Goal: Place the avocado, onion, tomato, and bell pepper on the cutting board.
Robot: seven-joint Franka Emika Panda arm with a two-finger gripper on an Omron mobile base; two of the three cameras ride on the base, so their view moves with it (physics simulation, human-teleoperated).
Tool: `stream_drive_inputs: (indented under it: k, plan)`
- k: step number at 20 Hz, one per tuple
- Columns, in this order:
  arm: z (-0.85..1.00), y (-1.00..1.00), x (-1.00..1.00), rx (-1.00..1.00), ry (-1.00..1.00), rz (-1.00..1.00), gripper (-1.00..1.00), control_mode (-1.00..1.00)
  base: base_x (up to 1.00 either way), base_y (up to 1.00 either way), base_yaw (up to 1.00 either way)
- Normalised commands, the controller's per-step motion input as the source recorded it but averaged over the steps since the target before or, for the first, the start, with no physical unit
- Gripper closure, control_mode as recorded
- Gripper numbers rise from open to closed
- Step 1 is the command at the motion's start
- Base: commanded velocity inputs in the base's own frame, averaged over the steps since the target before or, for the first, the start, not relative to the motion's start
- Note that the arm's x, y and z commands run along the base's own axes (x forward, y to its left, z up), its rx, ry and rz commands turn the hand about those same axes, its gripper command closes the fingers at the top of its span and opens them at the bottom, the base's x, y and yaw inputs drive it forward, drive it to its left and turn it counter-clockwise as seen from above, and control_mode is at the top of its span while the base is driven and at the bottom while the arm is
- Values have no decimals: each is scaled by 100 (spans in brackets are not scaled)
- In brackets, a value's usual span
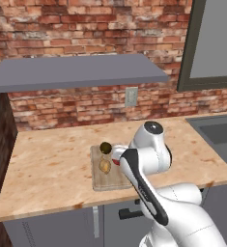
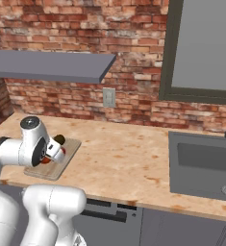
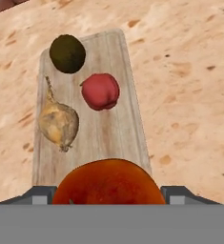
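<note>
Orange-red tomato (image 3: pixel 108 183) gripped in the pincer (image 3: pixel 108 200) — arm bent low over the cutting board (image 3: pixel 114 138).

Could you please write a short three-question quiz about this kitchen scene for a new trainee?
1. True or false: the avocado lies on the cutting board.
2. Which lies beside the onion? A) bell pepper B) a banana C) a cup
3. Fill in: the end effector holds the ____ over the board's near end.

Key: 1 true; 2 A; 3 tomato.
</note>
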Motion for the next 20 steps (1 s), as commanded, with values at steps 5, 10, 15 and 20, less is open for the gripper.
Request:
stream_drive_inputs:
  k: [5, 10, 15, 20]
  plan:
    - [-46, 9, 28, 0, 5, 0, 100, -100, 0, 0, 0]
    - [-30, 20, 31, 0, 2, 0, 100, -100, 0, 0, 0]
    - [-33, 6, 16, 0, 2, 0, 100, -100, 0, 0, 0]
    - [-42, 5, 12, 0, 3, 0, 100, -100, 0, 0, 0]
